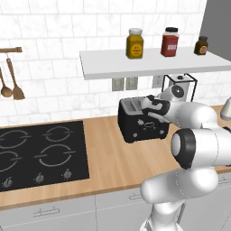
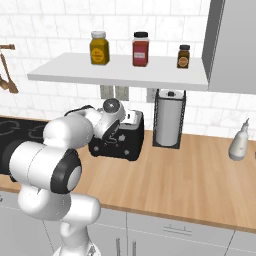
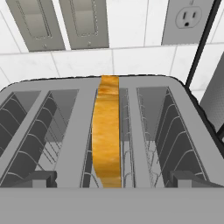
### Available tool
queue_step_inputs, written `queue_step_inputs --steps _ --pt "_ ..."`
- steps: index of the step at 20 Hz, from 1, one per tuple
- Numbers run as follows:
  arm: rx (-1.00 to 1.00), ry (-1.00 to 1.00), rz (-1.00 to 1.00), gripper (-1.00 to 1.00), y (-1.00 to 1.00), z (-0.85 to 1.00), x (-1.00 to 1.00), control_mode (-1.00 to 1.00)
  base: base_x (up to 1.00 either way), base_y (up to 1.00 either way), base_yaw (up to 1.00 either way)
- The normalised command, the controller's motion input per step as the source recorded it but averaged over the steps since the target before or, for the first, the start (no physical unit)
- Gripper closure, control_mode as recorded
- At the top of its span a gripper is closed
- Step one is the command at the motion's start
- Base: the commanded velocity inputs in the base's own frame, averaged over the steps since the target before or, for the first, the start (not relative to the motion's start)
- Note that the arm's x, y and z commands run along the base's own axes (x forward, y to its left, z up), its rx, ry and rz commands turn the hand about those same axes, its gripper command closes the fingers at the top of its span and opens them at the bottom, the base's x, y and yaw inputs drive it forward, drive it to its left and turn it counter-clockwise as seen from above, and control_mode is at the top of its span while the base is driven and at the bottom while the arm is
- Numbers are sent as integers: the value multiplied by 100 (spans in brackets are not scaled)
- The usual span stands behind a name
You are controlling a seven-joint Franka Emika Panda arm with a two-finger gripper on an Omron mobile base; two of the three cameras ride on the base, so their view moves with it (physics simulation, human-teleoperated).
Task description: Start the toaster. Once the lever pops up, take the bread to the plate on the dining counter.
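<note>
The black toaster [image 1: 142, 126] [image 2: 120, 146] stands on the wood worktop against the tiled wall. My gripper [image 1: 151, 106] hovers just above its top, pointing down. In the hand view I look into the grey slots of the toaster [image 3: 70, 131]. The bread [image 3: 107, 131] stands on edge in a middle slot, its tan crust facing me. The gripper [image 3: 114, 179] is open, one fingertip [image 3: 41, 177] on each side of the bread, touching nothing. The plate and the dining counter are out of view.
A paper towel holder [image 2: 169, 117] stands close to the toaster's right. The white shelf [image 1: 149, 63] with three jars hangs low overhead. The black hob [image 1: 40, 153] lies to the left, a spray bottle [image 2: 239, 140] far right. Wall sockets [image 3: 190, 17] are behind the toaster.
</note>
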Motion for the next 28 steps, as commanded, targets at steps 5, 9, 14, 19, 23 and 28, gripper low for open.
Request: queue_step_inputs --steps 5,9,14,19,23,28 --pt "0 0 0 -100 0 0 0 -100 0 0 0" --pt "0 0 0 -100 0 0 4 -100 0 0 0" --pt "0 0 0 -100 0 0 7 -100 0 0 0" --pt "0 0 0 -100 0 0 15 -100 0 0 0" --pt "0 0 0 -100 0 0 11 -100 0 0 0" --pt "0 0 0 -100 0 0 1 -100 0 0 0"
